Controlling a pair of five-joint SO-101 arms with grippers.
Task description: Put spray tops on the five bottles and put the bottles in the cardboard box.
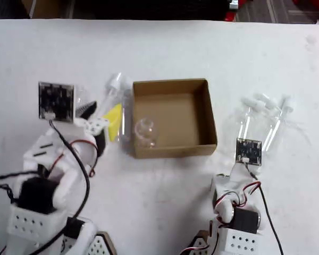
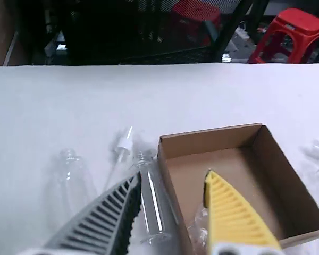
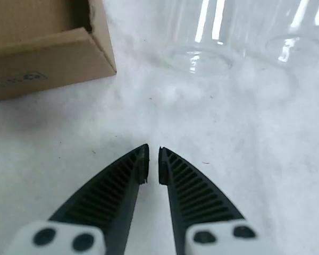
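Left end effector point(image 2: 173, 186) is spread wide over a clear plastic bottle point(image 2: 154, 207) beside the brown cardboard box point(image 2: 212, 139) — right end effector point(image 3: 153, 159) pressed together, empty, above the white desk point(image 3: 228, 133).

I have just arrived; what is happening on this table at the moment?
Two robot arms work at a white table around an open brown cardboard box. The left gripper is open close to a clear plastic bottle without a top, which lies beside the box, with a loose white spray top near it. The right gripper is shut and empty, low over the table near clear bottles with loose spray tops by them. One clear bottle seems to lie in the box.
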